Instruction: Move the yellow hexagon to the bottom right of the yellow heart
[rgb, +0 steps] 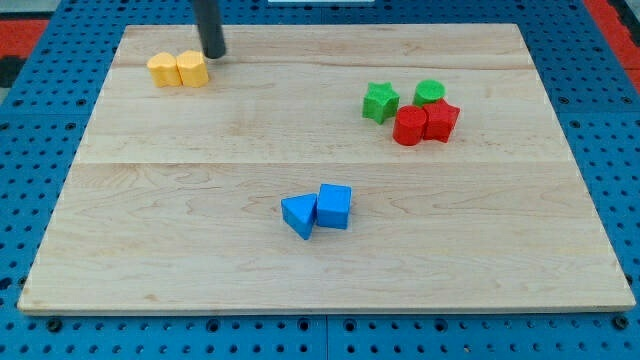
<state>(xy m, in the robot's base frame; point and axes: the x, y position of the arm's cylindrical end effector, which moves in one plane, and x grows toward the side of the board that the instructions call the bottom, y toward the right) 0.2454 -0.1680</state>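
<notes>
The yellow hexagon (192, 68) is parked near the board's top left corner, pressed right up against the yellow heart (163, 69), which sits on its left. My tip (215, 54) is seen just above and to the right of the hexagon, pretty much touching its upper right edge. No gripper is fitted, just the rod, so open or closed can't be told.

Over on the right, a green star (380, 102), a green cylinder (430, 93) and two red blocks (425, 123) are bunched together. Two blue blocks (318, 211) are found touching near the wooden board's (180, 220) middle bottom.
</notes>
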